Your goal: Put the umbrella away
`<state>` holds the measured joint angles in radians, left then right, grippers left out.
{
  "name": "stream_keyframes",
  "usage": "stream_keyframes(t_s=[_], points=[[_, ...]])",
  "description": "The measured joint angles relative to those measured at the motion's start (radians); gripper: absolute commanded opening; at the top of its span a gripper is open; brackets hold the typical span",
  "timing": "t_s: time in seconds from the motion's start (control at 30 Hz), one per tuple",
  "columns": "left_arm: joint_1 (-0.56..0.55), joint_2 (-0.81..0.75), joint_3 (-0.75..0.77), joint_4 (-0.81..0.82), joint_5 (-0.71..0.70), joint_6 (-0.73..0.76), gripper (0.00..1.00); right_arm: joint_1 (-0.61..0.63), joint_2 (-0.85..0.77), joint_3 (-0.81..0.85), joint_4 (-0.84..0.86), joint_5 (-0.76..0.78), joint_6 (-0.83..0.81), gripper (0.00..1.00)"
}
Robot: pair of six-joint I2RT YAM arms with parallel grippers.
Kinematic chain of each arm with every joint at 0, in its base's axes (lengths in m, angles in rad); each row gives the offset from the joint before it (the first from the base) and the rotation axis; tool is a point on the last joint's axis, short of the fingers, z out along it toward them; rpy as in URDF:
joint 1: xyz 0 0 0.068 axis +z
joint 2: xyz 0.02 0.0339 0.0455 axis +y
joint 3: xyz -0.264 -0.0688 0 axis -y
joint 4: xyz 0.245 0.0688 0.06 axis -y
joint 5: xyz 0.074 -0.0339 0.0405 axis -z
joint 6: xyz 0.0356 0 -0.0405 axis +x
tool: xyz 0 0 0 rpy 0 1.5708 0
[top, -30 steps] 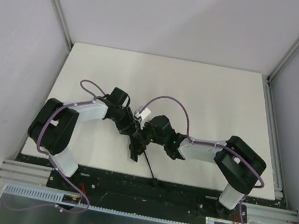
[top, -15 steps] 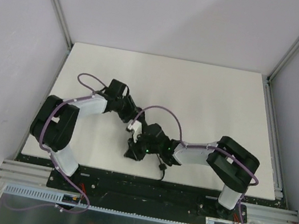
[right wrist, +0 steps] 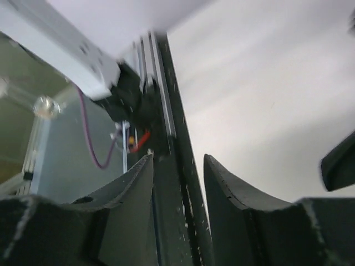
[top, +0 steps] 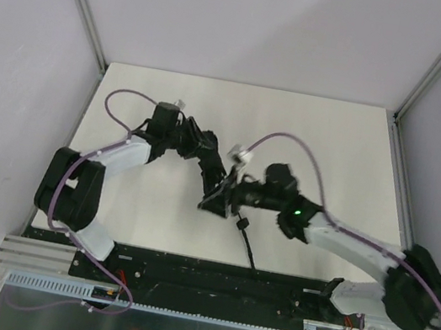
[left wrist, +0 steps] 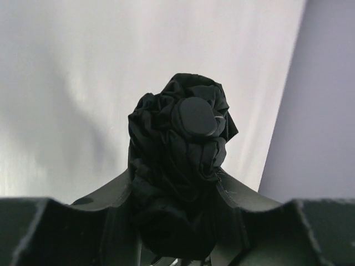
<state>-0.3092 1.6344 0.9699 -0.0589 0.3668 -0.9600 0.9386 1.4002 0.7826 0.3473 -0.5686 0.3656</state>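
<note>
Left fingers (left wrist: 102, 202) clamped on the umbrella (left wrist: 177, 160), mid-worktop between the two arms.
Right fingers (right wrist: 128, 191) stand narrowly apart with something dark behind the gap; they hold nothing. The shaft (top: 245, 246) trails toward the near edge, so a sharp pull could probably drag the soft bunched fabric out of the left grip, or catch the shaft on the rail (top: 266, 296). The worktop (top: 334, 151) is plain white and looks smooth; pale walls (top: 253, 26) box it in on three sides.
</note>
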Motion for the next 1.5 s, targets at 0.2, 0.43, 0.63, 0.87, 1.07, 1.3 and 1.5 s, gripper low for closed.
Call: stream_keyframes(t_s=[0.2, 0.43, 0.63, 0.87, 1.07, 1.3, 1.5], points=[[-0.002, -0.212, 0.004, 0.119, 0.003, 0.208, 0.0, -0.245, -0.293, 0.018, -0.08, -0.024, 0.038, 0.52], [-0.14, -0.448, 0.027, 0.208, -0.138, 0.592, 0.0, -0.417, -0.364, 0.018, -0.251, -0.027, 0.041, 0.53], [-0.333, -0.511, -0.049, 0.342, -0.34, 0.832, 0.0, -0.471, -0.397, 0.018, -0.319, -0.031, 0.033, 0.53], [-0.441, -0.354, -0.309, 0.434, -0.505, 0.848, 0.0, -0.478, -0.425, 0.014, -0.391, -0.031, 0.007, 0.52], [-0.517, -0.252, -0.422, 0.592, -0.558, 0.752, 0.0, -0.478, -0.426, -0.025, -0.402, -0.033, 0.0, 0.52], [-0.482, -0.314, -0.467, 0.595, -0.501, 0.653, 0.0, -0.481, -0.426, -0.036, -0.427, -0.042, -0.007, 0.52], [-0.19, -0.394, -0.396, 0.442, -0.205, 0.482, 0.02, -0.484, -0.423, -0.036, -0.449, -0.049, -0.011, 0.53]])
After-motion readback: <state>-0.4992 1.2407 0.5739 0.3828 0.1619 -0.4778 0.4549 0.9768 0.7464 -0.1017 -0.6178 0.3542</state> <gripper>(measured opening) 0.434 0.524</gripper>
